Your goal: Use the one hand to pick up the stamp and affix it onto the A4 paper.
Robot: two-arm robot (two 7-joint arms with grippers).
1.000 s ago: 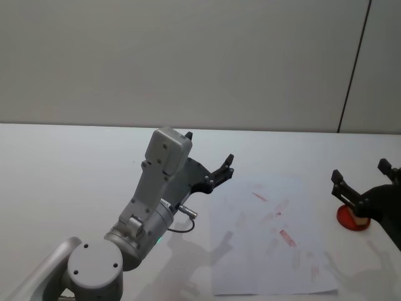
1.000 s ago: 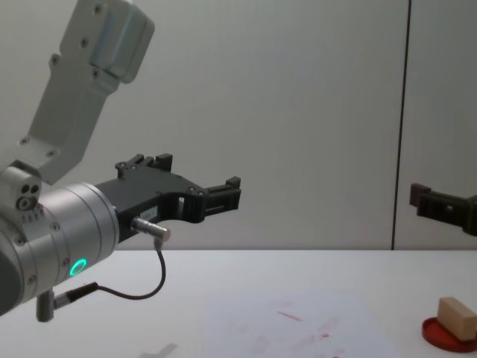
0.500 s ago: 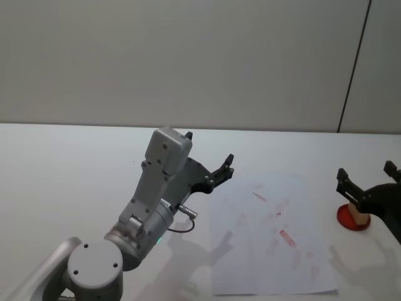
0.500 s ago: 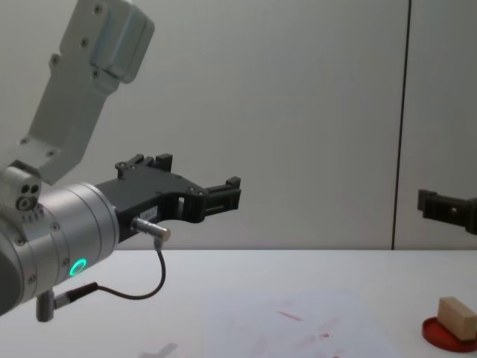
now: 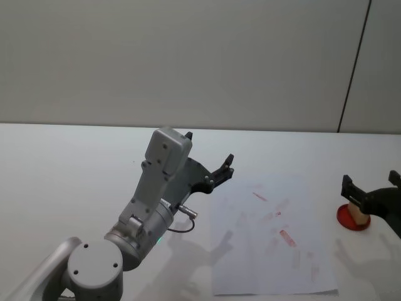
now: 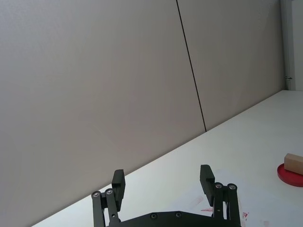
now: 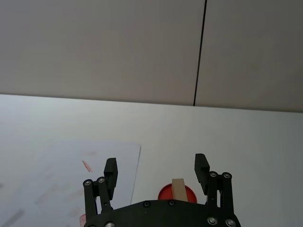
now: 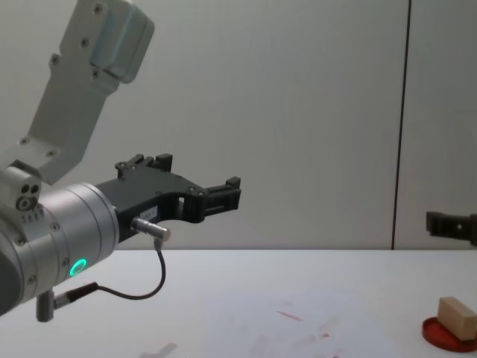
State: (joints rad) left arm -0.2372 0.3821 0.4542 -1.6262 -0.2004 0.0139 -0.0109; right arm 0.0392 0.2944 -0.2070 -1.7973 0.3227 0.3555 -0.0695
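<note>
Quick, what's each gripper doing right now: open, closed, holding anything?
Left gripper: open, empty.
Right gripper: open, empty, above the small light-brown wooden stamp block, which sits on the flat red round ink pad.

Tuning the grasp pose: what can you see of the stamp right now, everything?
The stamp is a small light-brown rectangular block, wood by the look, with plain faces and no visible handle. It sits on the red round ink pad at the table's right side, to the right of the paper and apart from it. The right gripper hangs open above it without touching. In the right wrist view the block shows between that gripper's fingers, right of centre.
</note>
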